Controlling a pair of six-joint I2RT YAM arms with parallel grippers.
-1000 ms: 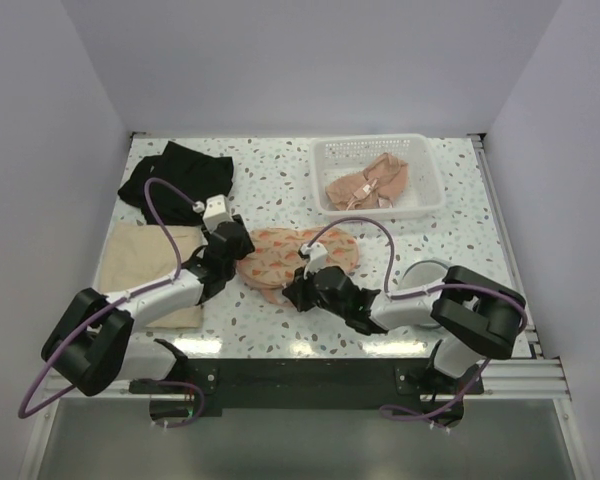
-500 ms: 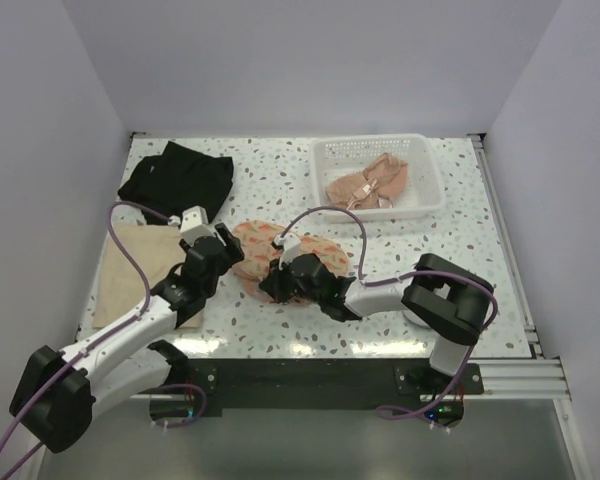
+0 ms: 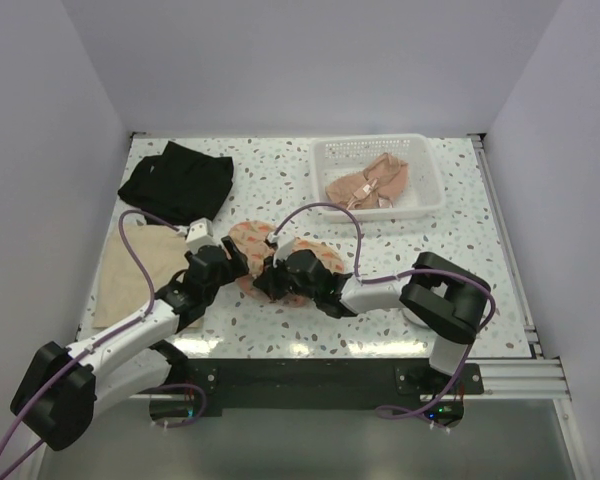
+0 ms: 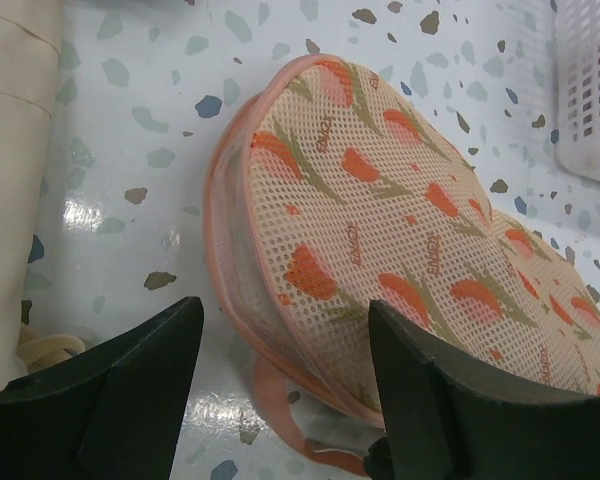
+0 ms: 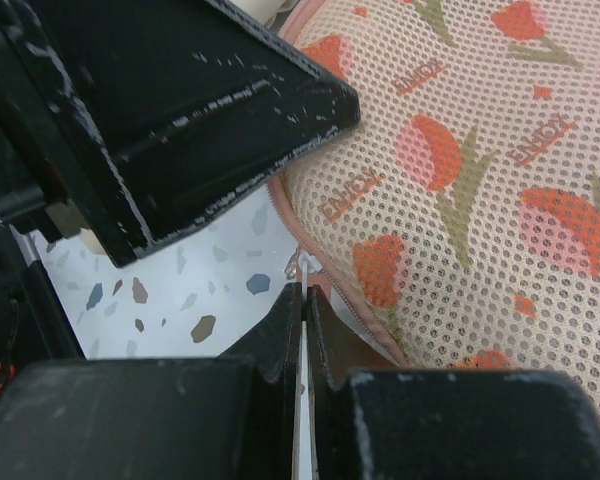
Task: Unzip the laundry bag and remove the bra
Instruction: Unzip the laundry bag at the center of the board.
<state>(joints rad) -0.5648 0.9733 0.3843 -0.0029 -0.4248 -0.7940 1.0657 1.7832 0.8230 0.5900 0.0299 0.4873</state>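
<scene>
Right gripper [image 5: 302, 295], pressed together, seems to pinch the zip pull [image 5: 297, 266] on the bag [image 4: 380, 220], which lies in the middle of the table [image 3: 280, 180]. Left gripper [image 4: 285, 312] is spread astride the bag's edge, not clamping. Risk: unheld, the bag drags along, or the small pull slips free.

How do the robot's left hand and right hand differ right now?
The left hand is open; the right hand is shut. The left hand's fingers frame the end of the tulip-printed mesh laundry bag; the right hand's tips meet its pink zipper edge. Both are black.
</scene>
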